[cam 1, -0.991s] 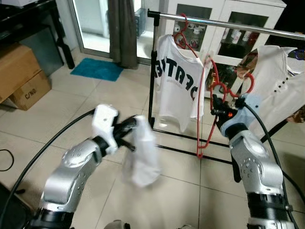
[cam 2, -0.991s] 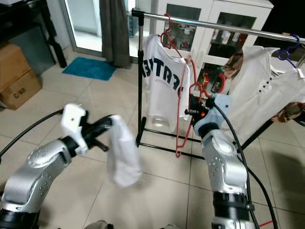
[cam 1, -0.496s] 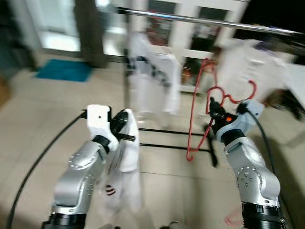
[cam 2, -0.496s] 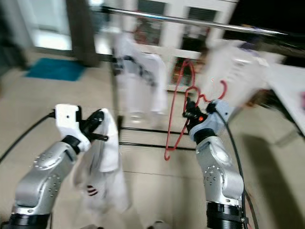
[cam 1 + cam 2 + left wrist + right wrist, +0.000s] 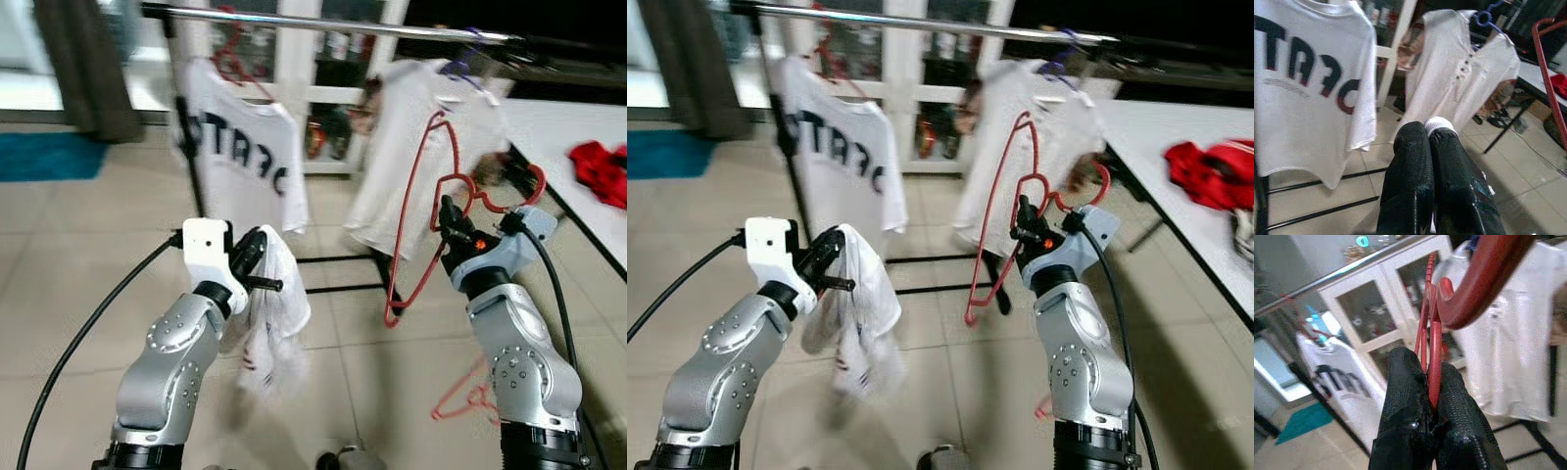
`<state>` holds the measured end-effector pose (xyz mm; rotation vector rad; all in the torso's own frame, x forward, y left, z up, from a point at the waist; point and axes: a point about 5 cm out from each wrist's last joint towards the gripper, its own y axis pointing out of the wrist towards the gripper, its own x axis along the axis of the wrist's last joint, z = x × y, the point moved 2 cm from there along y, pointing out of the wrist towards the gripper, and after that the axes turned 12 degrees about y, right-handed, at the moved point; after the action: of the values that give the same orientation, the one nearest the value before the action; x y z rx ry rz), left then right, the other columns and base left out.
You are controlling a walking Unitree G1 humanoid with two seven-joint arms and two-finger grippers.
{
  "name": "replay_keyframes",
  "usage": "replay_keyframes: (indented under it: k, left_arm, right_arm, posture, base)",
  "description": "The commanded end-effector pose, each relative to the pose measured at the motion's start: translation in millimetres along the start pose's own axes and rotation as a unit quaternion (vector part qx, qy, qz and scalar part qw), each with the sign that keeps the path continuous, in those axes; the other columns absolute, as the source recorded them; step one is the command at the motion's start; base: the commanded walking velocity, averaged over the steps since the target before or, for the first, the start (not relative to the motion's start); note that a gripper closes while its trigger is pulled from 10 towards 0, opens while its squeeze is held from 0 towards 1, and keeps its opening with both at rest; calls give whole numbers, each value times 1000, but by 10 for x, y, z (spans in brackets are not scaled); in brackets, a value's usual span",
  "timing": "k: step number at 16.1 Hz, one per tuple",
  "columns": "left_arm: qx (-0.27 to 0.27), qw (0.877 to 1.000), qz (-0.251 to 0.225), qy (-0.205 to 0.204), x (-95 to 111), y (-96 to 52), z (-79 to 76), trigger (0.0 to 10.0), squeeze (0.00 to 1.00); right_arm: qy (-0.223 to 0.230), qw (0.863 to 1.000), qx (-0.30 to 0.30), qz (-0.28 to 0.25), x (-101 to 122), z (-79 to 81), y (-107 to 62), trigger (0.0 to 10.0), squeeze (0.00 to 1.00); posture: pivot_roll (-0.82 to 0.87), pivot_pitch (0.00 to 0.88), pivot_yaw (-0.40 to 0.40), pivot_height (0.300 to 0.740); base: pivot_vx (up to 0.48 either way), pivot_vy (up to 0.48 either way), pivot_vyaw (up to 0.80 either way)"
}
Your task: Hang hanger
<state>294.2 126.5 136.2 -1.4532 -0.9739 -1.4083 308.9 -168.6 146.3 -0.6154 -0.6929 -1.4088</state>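
Right gripper (image 5: 1431,382) clamps the red hanger (image 5: 423,220); left gripper (image 5: 1429,142) pinches a mostly hidden white garment (image 5: 274,313).

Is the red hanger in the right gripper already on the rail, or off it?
Off. The red hanger is clamped in the right gripper, its hook well below the rail and touching nothing.

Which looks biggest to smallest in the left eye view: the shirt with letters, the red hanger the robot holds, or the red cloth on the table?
1. Lettered shirt
2. Red hanger, though it is nearer the camera
3. Red cloth
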Motion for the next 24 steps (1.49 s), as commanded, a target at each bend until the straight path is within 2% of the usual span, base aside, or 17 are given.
replay_keyframes:
  k: [1, 3, 12, 13, 15, 24]
  left_arm:
    - [-7, 1000, -20, 8, 105, 4, -52, 0, 0]
    - [-9, 1000, -20, 9, 106, 5, -63, 0, 0]
    - [-18, 1000, -21, 12, 110, 11, -92, 0, 0]
    - [-17, 1000, -18, 17, 108, 20, -98, 10000, 0]
    - [-20, 999, -5, 24, 77, 30, -117, 10000, 0]
    - [-17, 999, -5, 32, 87, 36, -102, 10000, 0]
  right_arm:
    - [-10, 1000, -10, -3, 39, -31, -16, 10000, 0]
    - [-8, 1000, -28, 1, 29, -81, -26, 10000, 0]
    - [-9, 1000, -28, -4, 41, -65, -36, 10000, 0]
    - [-9, 1000, -27, -4, 40, -61, -35, 10000, 0]
    - [-11, 999, -30, -3, 38, -66, -33, 10000, 0]
    - [-7, 999, -33, -6, 44, -63, -19, 10000, 0]
  posture:
    - [-45, 0, -108, 710]
    - [-43, 0, -110, 710]
    - [-46, 0, -99, 710]
    - [-46, 0, -99, 710]
    - [-46, 0, -99, 710]
    - [-44, 0, -97, 710]
  base:
    - [0, 0, -800]
    - [0, 0, -800]
    - [0, 0, -800]
    - [0, 0, -800]
    - [0, 0, -800]
    - [0, 0, -788]
